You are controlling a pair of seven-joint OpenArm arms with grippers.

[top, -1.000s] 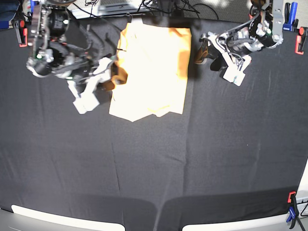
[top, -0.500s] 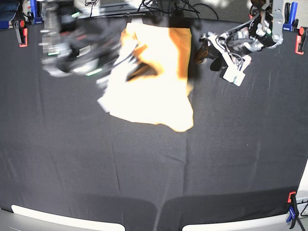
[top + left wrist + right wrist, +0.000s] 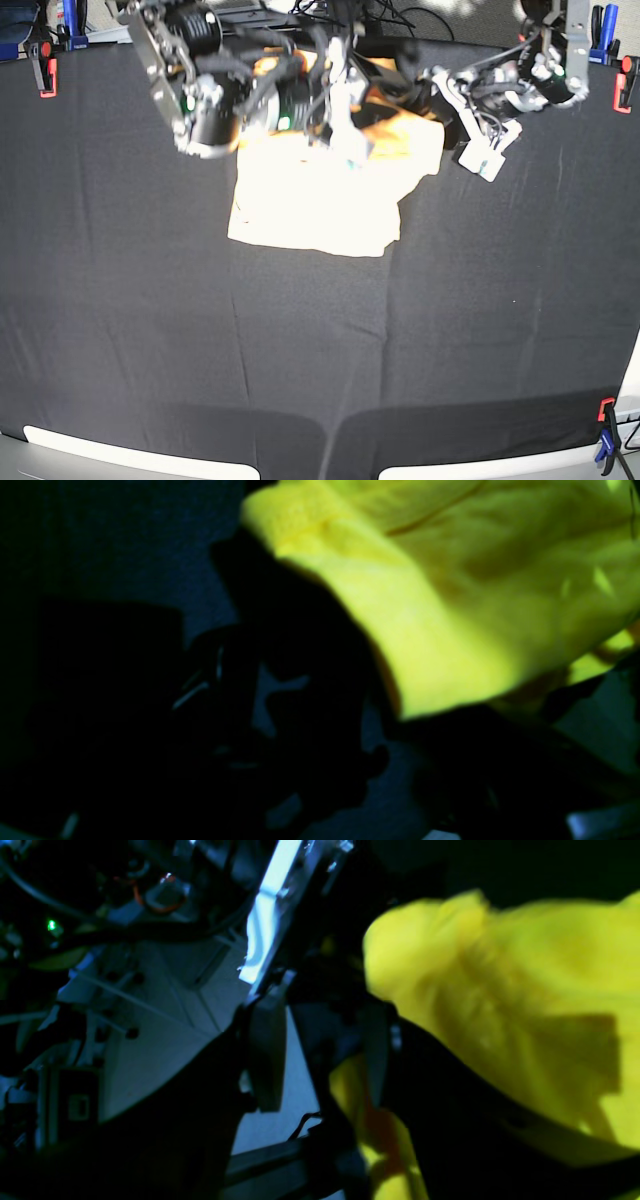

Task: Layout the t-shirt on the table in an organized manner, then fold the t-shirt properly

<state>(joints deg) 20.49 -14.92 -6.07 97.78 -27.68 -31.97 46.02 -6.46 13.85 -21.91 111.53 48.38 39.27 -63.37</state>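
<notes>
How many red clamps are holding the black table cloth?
3: one clamp at the far left edge of the table, one at the far right, one near right. Others may be hidden.

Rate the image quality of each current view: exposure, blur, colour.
Base view: t-shirt blown out near white, right gripper motion-smeared, table evenly dark. Left wrist view: underexposed, soft, shirt cast greenish yellow, gripper lost in black. Right wrist view: dim, blurred, same yellow cast, one bright glare strip.
</notes>
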